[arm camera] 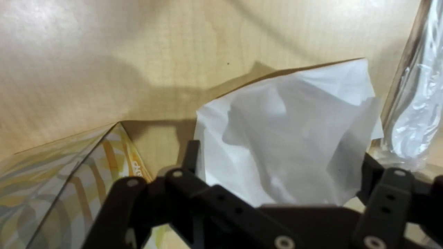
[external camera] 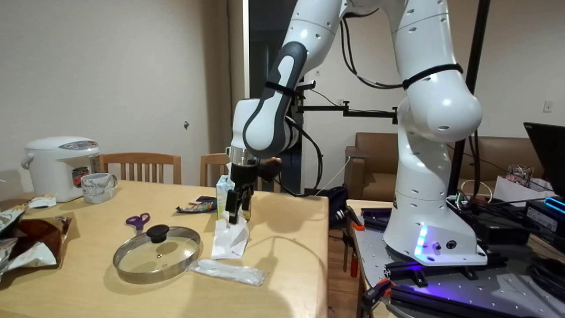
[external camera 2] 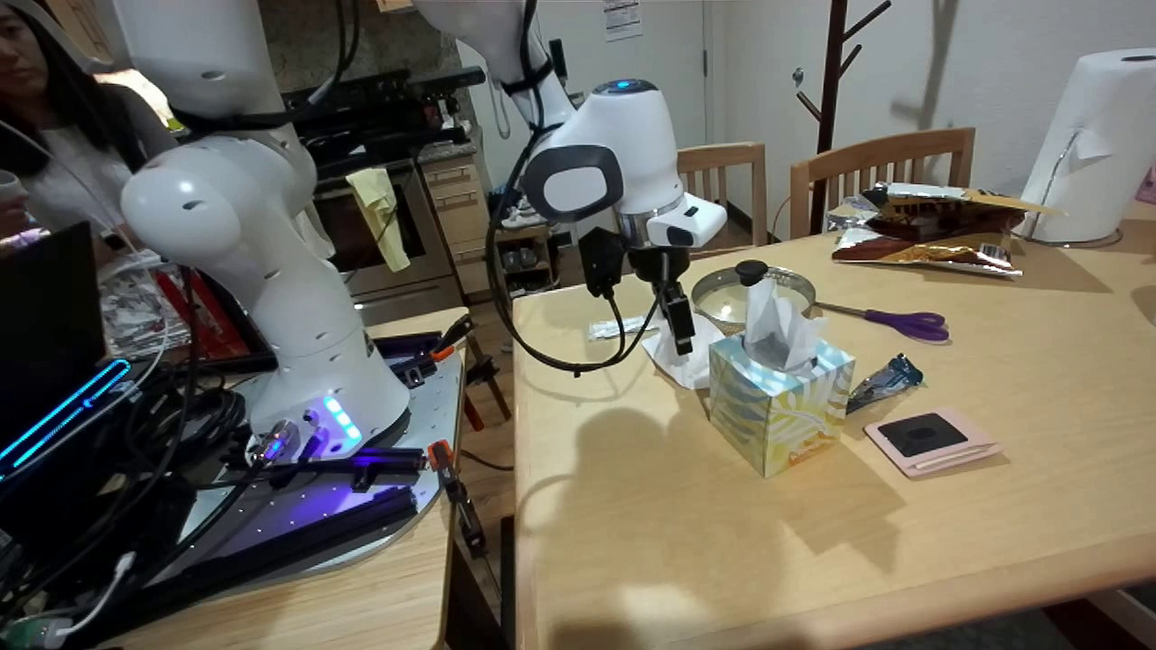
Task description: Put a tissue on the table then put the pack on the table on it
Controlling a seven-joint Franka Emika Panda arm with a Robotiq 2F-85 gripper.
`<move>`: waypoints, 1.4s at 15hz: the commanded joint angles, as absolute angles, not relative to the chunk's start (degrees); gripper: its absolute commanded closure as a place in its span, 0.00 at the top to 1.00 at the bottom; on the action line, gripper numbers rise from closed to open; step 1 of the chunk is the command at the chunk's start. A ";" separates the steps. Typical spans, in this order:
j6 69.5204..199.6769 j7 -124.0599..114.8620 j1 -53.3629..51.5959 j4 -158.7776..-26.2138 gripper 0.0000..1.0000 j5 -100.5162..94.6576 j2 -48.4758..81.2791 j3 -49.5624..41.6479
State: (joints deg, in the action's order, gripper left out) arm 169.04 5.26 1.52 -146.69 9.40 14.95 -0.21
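We've got the tool (arm camera: 282, 157) right at the tissue (external camera: 230, 243), its jaws spread wide, gripping nothing! Our crumpled sheet lies on the counter (external camera 2: 975, 533) between the tissue box (external camera 2: 781, 415) and the pack (external camera: 229, 271), which sits flat just beside it.

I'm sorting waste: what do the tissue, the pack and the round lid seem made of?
Tissue: likely thin, matte paper, by its soft creases. Pack: probably clear, glossy plastic film, given its crinkled highlights. Lid: likely clear glass, since the table shows through; its shiny rim looks metal.
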 commanded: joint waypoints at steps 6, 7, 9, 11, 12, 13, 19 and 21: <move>167.24 -7.92 -2.34 -152.93 1.00 -2.11 0.25 -5.34; 166.27 -10.29 -2.19 -153.03 1.00 -5.27 -1.16 -5.64; 164.61 -12.84 -0.90 -153.19 1.00 -8.11 -3.65 -4.39; 163.23 -12.87 -0.33 -153.51 1.00 -7.72 -5.56 -3.02; 162.95 -10.76 -0.72 -153.83 1.00 -5.23 -6.21 -2.51; 162.67 -9.60 -0.99 -153.97 1.00 -3.95 -6.61 -2.18; 163.46 -0.52 -4.23 -154.65 1.00 11.30 -5.94 -1.92; 163.90 1.08 -4.50 -154.46 1.00 14.75 -5.25 -2.00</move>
State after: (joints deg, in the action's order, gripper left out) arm 163.87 -2.98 -4.01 -153.86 9.34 -5.07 -1.99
